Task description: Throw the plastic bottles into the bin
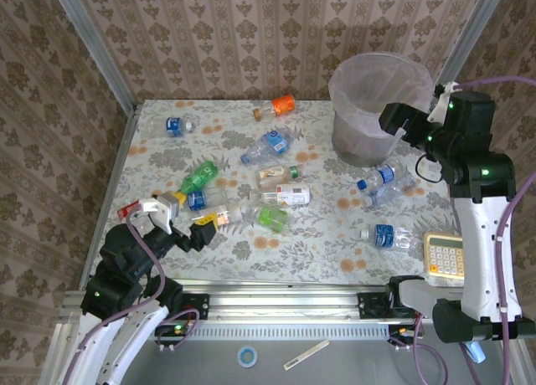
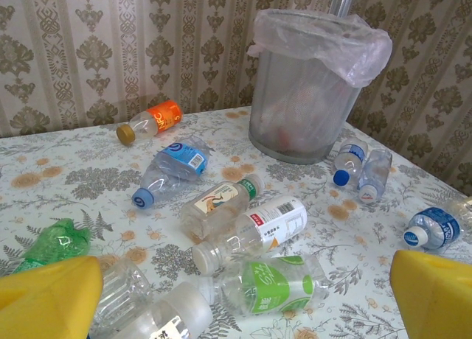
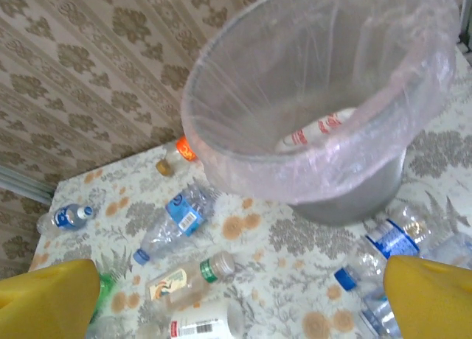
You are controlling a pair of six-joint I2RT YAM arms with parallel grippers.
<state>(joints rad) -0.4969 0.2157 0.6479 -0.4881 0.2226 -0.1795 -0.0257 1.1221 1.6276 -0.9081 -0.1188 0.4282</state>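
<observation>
My left gripper (image 2: 240, 298) and right gripper (image 3: 237, 302) both gape empty while the plastic bottles (image 1: 282, 194) lie strewn over the table (image 1: 251, 264) outside the bin (image 1: 360, 142), so pinching into that crowded cluster could squirt one away.

A robot test booth dressed up as a home.
Patterned wallpaper panels (image 1: 218, 33) stand between bare metal posts (image 1: 94, 50) around a flowery counter (image 1: 310, 251), with a metal rail (image 1: 285, 305) along its near edge.
</observation>
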